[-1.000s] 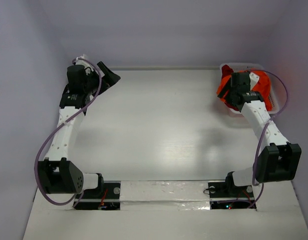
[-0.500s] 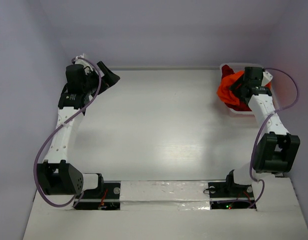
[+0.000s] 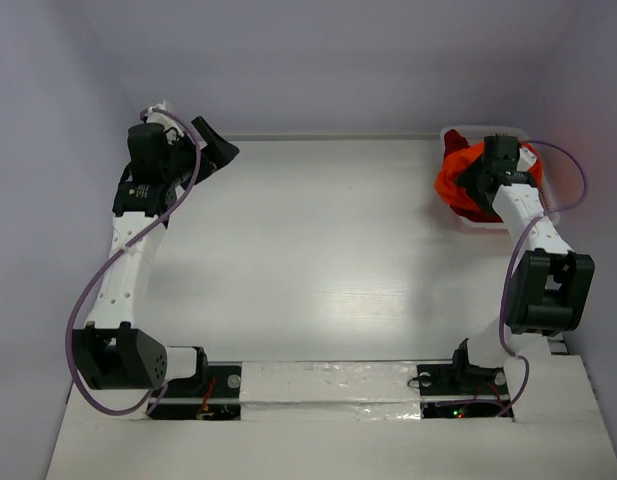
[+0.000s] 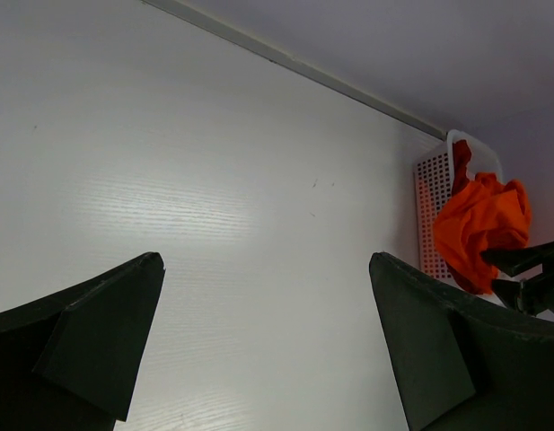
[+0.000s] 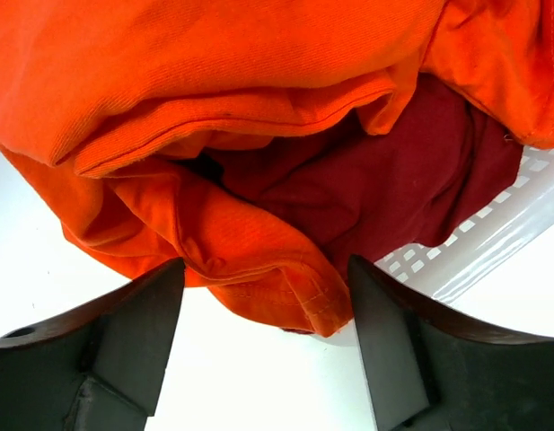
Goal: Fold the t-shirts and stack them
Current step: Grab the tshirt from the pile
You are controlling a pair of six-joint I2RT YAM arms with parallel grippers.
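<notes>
The bright orange t-shirt lies crumpled in the white lattice basket at the far right and spills over its near rim. The dark red t-shirt lies bunched under it. Both also show in the left wrist view, the orange t-shirt far off at the right. My right gripper is open just above the hanging orange hem, jaws either side of it, holding nothing. In the top view it is at the basket. My left gripper is open and empty over the far left of the table, jaws wide.
The white table spreads between the arms. Walls close in at the back and both sides. A purple cable loops off the right arm beside the basket.
The right arm has shifted only a little, with the gripper staying at the orange shirt. The left arm has barely shifted.
</notes>
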